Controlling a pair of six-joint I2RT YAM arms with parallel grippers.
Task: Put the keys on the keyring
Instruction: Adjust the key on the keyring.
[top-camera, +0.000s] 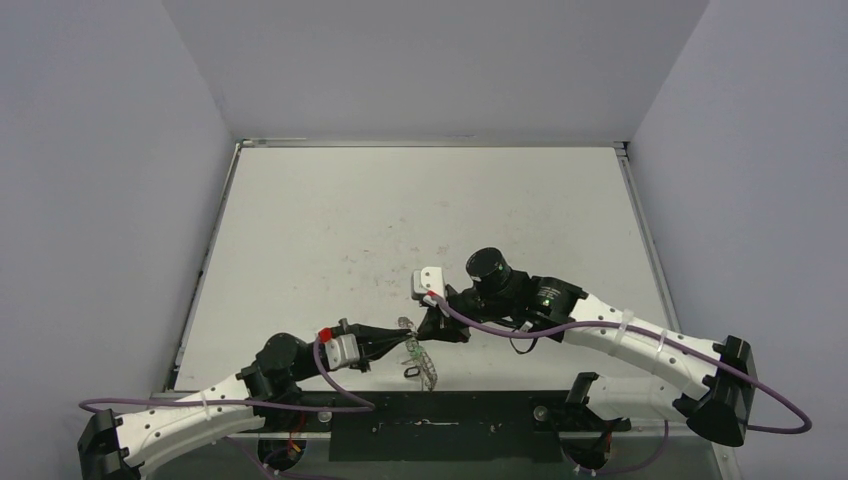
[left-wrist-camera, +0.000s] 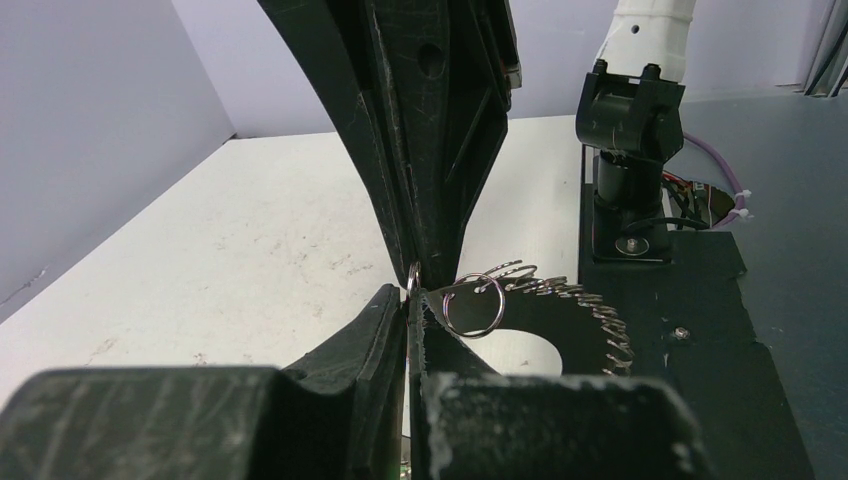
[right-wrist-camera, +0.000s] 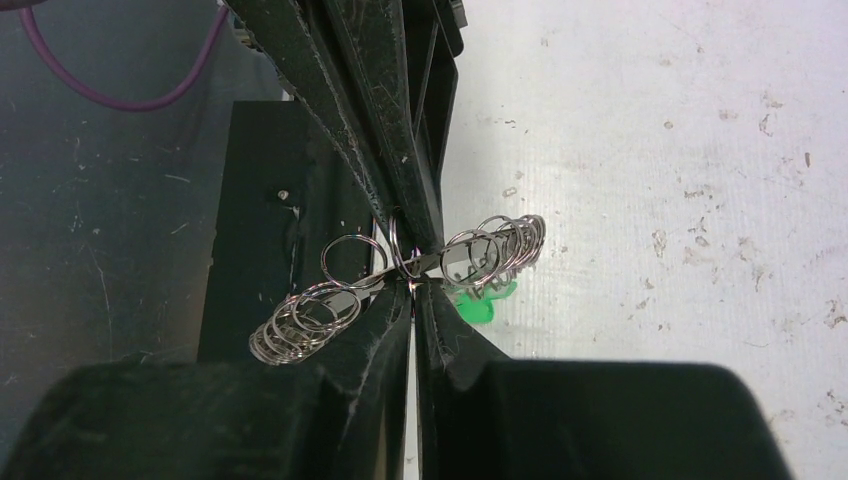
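Above the near edge of the table (top-camera: 400, 220), just ahead of the arm bases, both claws are sitting tip to tip on the keyring (top-camera: 424, 364). The left gripper (top-camera: 408, 338) is held well above the table and pointing in from the left, its fingers pressing tight together on the hoop's rim with no gap showing. The right gripper (top-camera: 428, 322) is pointing in from the opposite side. Its fingers are clamping together too, nipping the same thin stretch of wire right against the left one's tips. The keyring is hanging out from that shared pinch at a tilt. Its scalloped rim of little wire loops is fanning away on both sides of the fingers, and pale table is showing through its hollow centre. Part of the hoop is sitting over the white tabletop and part over the black base plate (top-camera: 450, 425); whether it is resting on anything I cannot tell. A green-headed key (right-wrist-camera: 482, 303) is peeking out just under the rim, beside the right claw's fingers, on the tabletop side. Whether it is threaded on the hoop I cannot make out.
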